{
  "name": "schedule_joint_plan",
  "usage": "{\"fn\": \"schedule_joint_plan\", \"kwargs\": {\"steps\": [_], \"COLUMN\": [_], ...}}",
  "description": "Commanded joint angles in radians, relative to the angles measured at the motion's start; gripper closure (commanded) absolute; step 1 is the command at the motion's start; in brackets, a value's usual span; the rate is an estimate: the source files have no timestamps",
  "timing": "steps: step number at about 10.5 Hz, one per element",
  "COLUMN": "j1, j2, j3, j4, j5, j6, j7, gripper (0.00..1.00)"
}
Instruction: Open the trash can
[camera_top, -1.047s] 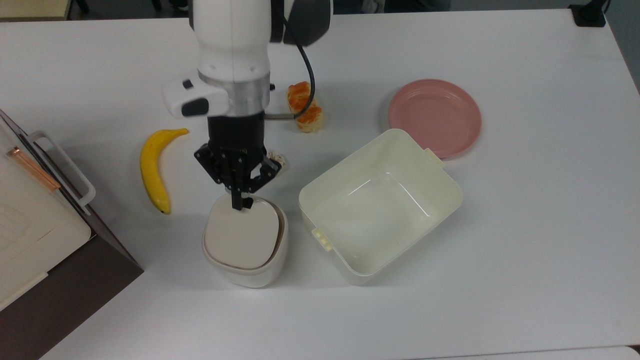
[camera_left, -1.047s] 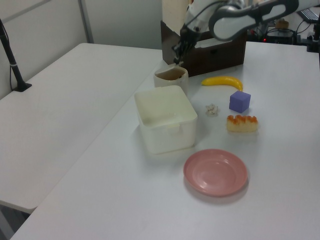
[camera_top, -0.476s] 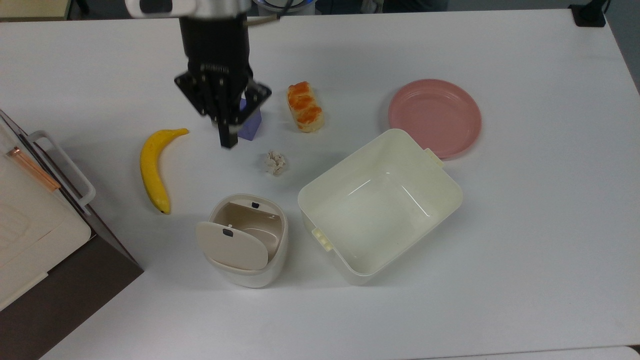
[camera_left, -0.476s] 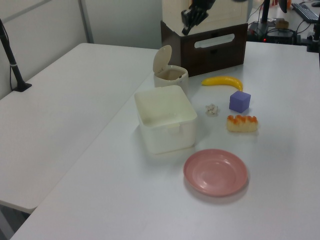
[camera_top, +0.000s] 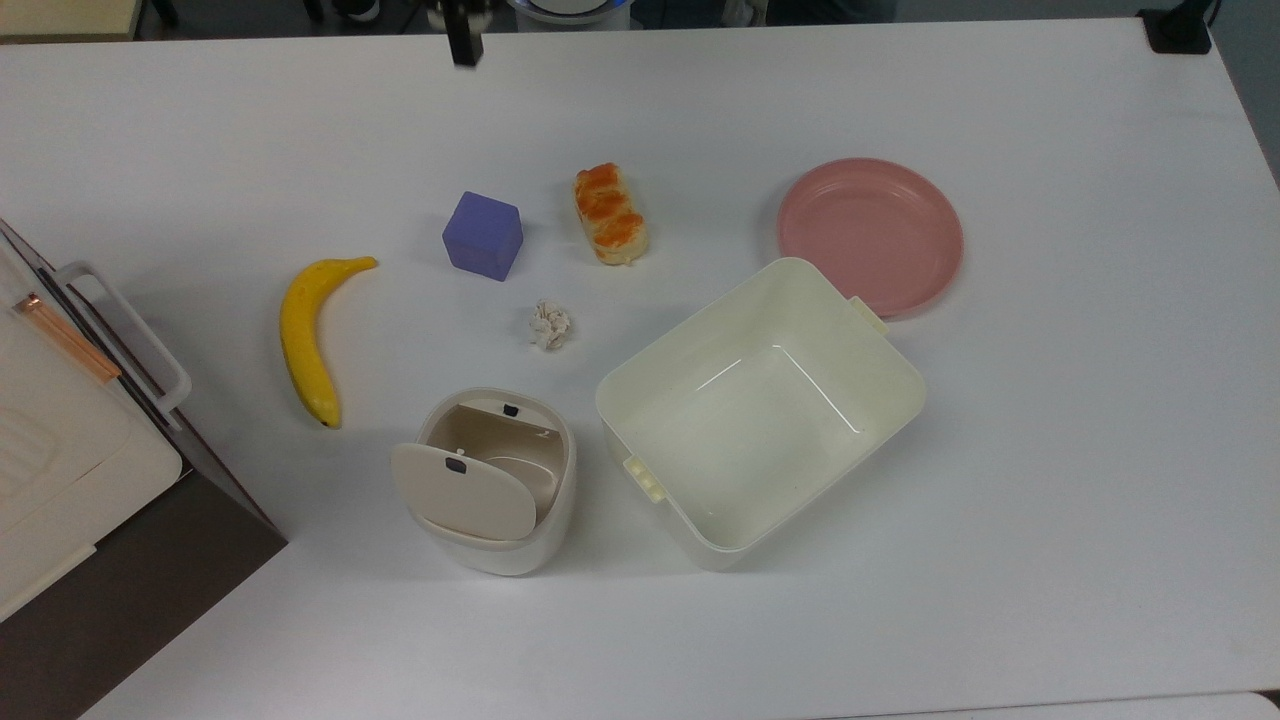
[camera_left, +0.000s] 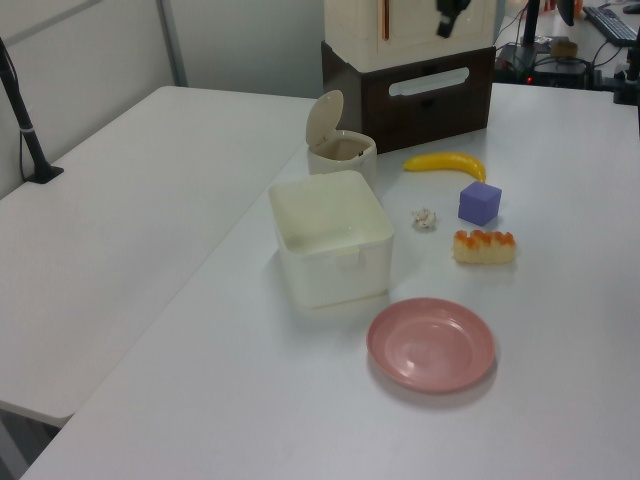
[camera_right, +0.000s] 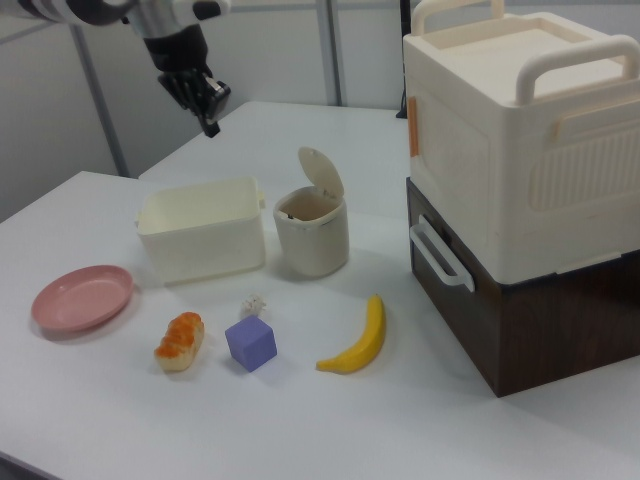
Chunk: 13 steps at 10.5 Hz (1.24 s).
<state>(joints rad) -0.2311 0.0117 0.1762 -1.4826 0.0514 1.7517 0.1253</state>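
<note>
The bin (camera_top: 497, 483) stands on the bench (camera_top: 1050, 500) beside the tub (camera_top: 760, 410), lid (camera_right: 322, 172) upright. The end effector (camera_right: 209, 112), raised clear, looks closed and empty. A knock could drop the lid shut.

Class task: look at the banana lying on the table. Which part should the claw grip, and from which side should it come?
Grip the banana across its thick middle, coming straight down from above. It lies flat on the table, curved, with bare surface along both long sides, so one finger fits on each. Its tapered ends would likely slip. The claw hangs well above the table.
</note>
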Motion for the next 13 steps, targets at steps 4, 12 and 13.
{"fn": "schedule_joint_plan", "kwargs": {"steps": [4, 12, 13], "j1": [-0.030, -0.001, 0.003], "j2": [-0.130, -0.134, -0.130], "j3": [-0.130, -0.121, -0.121], "j4": [-0.067, -0.068, -0.068], "j5": [0.088, 0.088, 0.093], "j6": [-0.257, -0.252, -0.233], "j7": [-0.343, -0.332, -0.288], "gripper": [1.00, 0.00, 0.00]}}
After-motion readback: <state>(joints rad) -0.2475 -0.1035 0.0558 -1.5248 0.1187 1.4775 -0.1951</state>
